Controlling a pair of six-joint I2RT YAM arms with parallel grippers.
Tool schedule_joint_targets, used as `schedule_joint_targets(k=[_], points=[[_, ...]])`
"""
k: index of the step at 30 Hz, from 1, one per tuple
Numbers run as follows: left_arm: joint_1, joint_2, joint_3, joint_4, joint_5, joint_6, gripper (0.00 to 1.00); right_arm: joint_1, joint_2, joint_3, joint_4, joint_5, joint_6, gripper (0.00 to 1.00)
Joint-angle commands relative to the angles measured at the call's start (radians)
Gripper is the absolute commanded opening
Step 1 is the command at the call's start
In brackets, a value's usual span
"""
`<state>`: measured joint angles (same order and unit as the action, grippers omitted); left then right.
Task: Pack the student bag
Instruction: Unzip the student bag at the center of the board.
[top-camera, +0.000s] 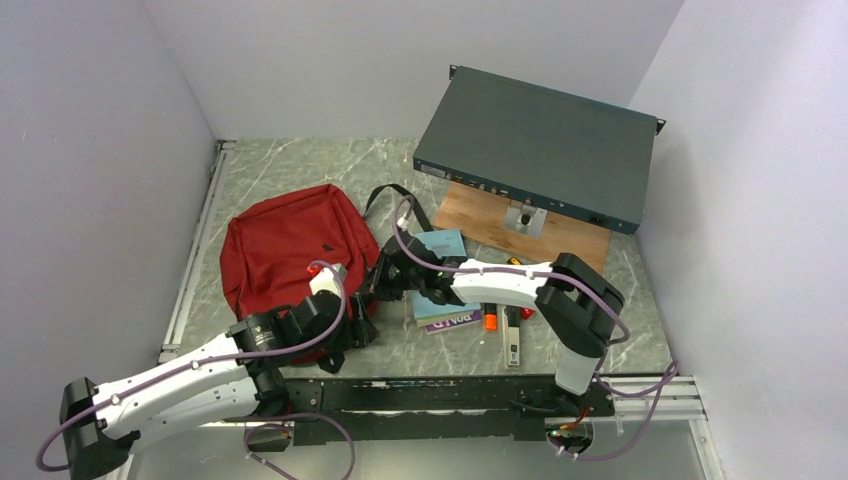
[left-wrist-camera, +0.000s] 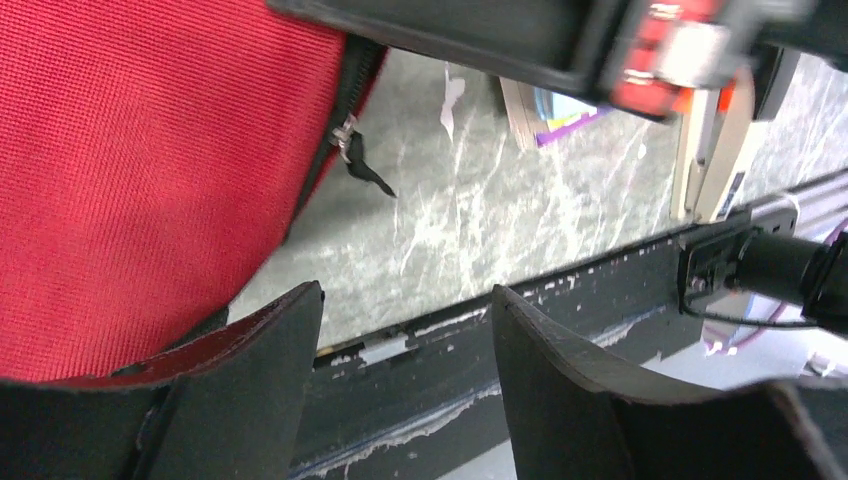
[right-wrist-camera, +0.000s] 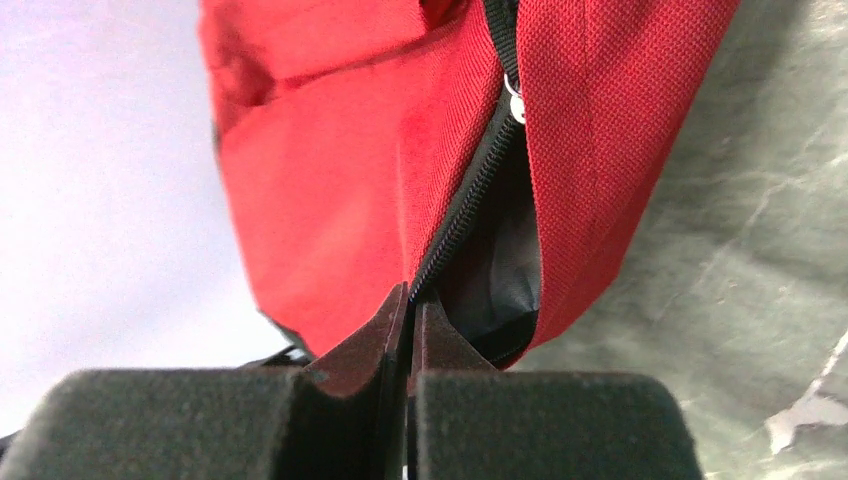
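The student bag (top-camera: 285, 245) is a dark red backpack lying flat left of centre. In the right wrist view the bag (right-wrist-camera: 350, 170) has its black zip partly open, showing dark lining, with a silver zip pull (right-wrist-camera: 513, 104) higher up. My right gripper (right-wrist-camera: 412, 292) is shut on the bag's zip edge at its right side (top-camera: 380, 285). My left gripper (left-wrist-camera: 405, 295) is open and empty, just off the bag's near right corner (top-camera: 355, 325), over the table's front edge. The red fabric (left-wrist-camera: 150, 170) and a zip pull (left-wrist-camera: 350, 148) lie to its left.
A teal notebook (top-camera: 440, 245), a purple book (top-camera: 450, 320), an orange marker (top-camera: 490, 320) and a pale ruler-like tool (top-camera: 511, 345) lie under the right arm. A flat dark teal metal box (top-camera: 540, 140) rests on a wooden board (top-camera: 560, 240) at the back right. Walls stand on both sides.
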<state>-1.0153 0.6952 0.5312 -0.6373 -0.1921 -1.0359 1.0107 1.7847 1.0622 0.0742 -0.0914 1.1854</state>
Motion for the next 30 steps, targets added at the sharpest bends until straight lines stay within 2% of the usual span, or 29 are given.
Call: schedule_joint_targets(k=[1, 8, 12, 16, 17, 20, 22, 26, 30], points=[[-0.009, 0.001, -0.031, 0.108, -0.126, -0.086, 0.66, -0.003, -0.093, 0.01, 0.035, -0.04, 0.155, 0.0], [-0.012, 0.092, -0.006, 0.174, -0.199, -0.073, 0.6, -0.003, -0.109, -0.018, 0.056, -0.016, 0.284, 0.0], [-0.012, 0.158, 0.057, 0.114, -0.253, -0.094, 0.54, 0.002, -0.112, -0.022, 0.065, -0.009, 0.312, 0.0], [-0.015, 0.185, 0.073, 0.12, -0.27, -0.106, 0.52, 0.012, -0.121, -0.02, 0.053, 0.014, 0.316, 0.0], [-0.015, 0.184, 0.073, 0.119, -0.276, -0.113, 0.53, 0.012, -0.123, -0.026, 0.056, 0.015, 0.321, 0.0], [-0.024, 0.159, 0.047, 0.164, -0.274, -0.109, 0.65, 0.014, -0.137, -0.044, 0.071, 0.021, 0.329, 0.0], [-0.025, 0.129, 0.02, 0.197, -0.266, -0.11, 0.68, 0.014, -0.147, -0.044, 0.062, 0.028, 0.326, 0.0], [-0.025, 0.12, 0.011, 0.204, -0.29, -0.159, 0.61, 0.026, -0.159, -0.056, 0.077, 0.038, 0.357, 0.0], [-0.025, 0.166, 0.039, 0.208, -0.323, -0.196, 0.5, 0.047, -0.162, -0.067, 0.093, 0.063, 0.404, 0.0]])
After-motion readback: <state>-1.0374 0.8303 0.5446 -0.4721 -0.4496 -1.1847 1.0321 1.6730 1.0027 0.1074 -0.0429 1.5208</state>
